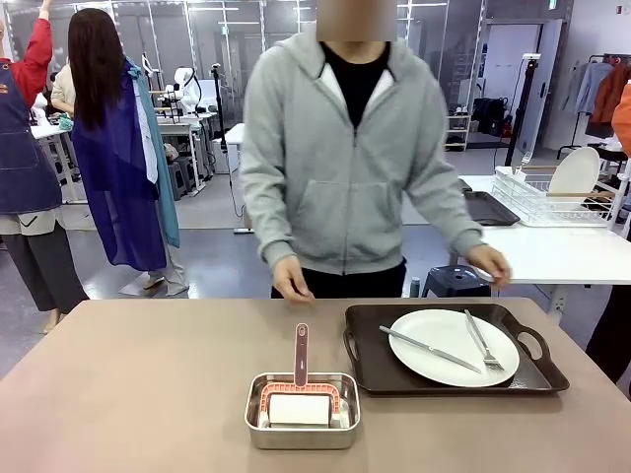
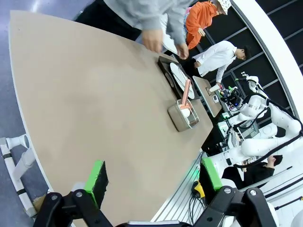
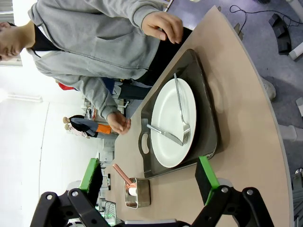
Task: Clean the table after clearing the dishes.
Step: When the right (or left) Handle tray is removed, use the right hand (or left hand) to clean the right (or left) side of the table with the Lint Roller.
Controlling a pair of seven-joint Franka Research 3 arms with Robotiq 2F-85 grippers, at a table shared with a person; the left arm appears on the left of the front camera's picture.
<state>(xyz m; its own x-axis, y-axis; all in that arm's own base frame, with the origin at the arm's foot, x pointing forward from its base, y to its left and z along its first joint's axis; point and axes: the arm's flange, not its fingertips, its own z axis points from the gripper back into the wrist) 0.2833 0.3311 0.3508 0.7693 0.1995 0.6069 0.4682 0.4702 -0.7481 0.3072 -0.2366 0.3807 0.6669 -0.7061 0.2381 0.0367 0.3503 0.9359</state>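
A round white plate [image 1: 454, 347] with a silver knife [image 1: 429, 349] and fork [image 1: 483, 342] lies on a dark brown tray [image 1: 532, 374] at the right of the taupe table [image 1: 148, 394]. The right wrist view shows the same plate [image 3: 173, 124] and tray [image 3: 206, 113]. A person in a grey hoodie stands at the far edge, one hand [image 1: 292, 283] near the table's middle, the other hand [image 1: 490, 264] above the tray's far side. My left gripper [image 2: 154, 182] hangs open over bare table [image 2: 85, 104]. My right gripper [image 3: 149, 174] is open short of the tray's near end.
A shiny metal tin [image 1: 302, 434] near the front middle holds a white roller with a red frame and handle [image 1: 301, 357]. A white side table [image 1: 562, 251] with a dish rack [image 1: 552, 197] stands at the back right. People stand in the background at left.
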